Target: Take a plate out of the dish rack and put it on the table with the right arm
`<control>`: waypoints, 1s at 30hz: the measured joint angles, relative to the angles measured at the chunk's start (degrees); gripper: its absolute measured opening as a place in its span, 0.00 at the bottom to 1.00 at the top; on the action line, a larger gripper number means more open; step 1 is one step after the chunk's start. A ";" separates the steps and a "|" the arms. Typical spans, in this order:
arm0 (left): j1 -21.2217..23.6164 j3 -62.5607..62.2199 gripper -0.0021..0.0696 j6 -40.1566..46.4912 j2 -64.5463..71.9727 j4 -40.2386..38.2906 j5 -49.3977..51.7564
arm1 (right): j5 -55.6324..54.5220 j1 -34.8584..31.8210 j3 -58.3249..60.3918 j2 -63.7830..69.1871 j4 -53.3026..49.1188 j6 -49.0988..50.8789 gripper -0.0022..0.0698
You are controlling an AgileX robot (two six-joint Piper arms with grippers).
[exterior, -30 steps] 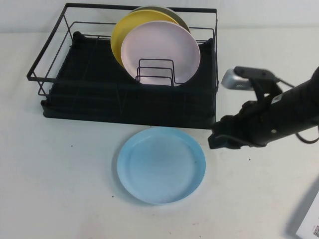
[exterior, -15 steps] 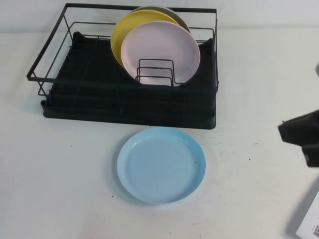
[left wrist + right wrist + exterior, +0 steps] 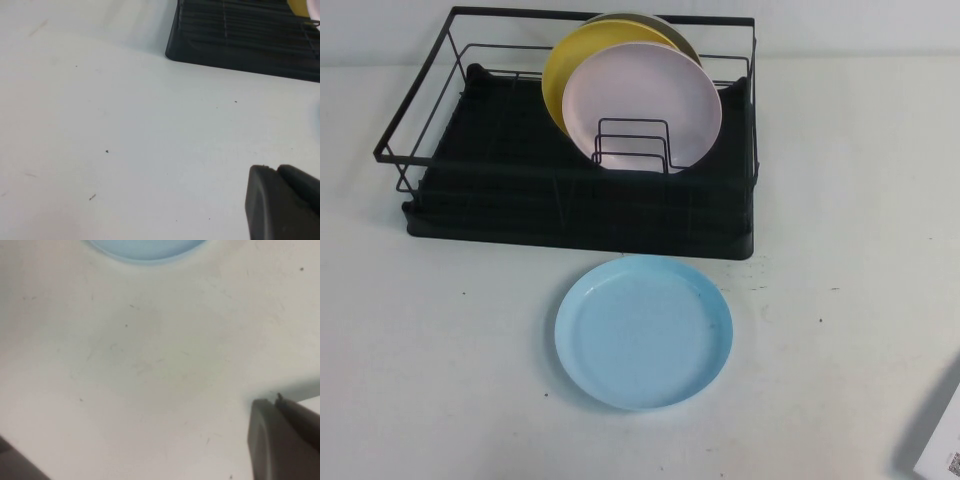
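The light blue plate (image 3: 643,331) lies flat, rim up, on the white table (image 3: 440,380), just in front of the black wire dish rack (image 3: 520,190). Neither arm shows in the high view. In the right wrist view my right gripper (image 3: 277,401) is shut and empty over bare table, with the blue plate's edge (image 3: 145,247) well away from it. In the left wrist view my left gripper (image 3: 272,170) is shut and empty above the table, apart from the rack's corner (image 3: 240,45).
A pale pink plate (image 3: 642,105) and a yellow plate (image 3: 570,60) stand upright in the rack's right half. A white object with a printed label (image 3: 942,440) sits at the table's front right corner.
My right arm has drawn back to the right and left the high view. The blue plate stays flat on the table. The rack and its plates have not moved.
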 joint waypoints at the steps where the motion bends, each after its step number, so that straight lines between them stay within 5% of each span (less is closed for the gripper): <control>1: 0.00 0.00 0.02 0.00 0.00 0.00 0.00 | -1.77 0.00 1.98 -0.30 -0.25 0.00 0.00; 9: 0.00 0.00 0.02 0.00 0.00 0.00 0.00 | -22.83 -0.48 15.98 -1.66 -2.43 -0.05 0.00; 16: 0.00 0.00 0.02 0.00 0.00 0.00 0.00 | -36.75 -12.28 26.69 -12.74 -4.07 -0.05 0.00; 30: 0.00 0.00 0.02 0.00 0.00 0.00 0.00 | -40.90 -28.95 35.22 -34.18 0.92 -0.05 0.00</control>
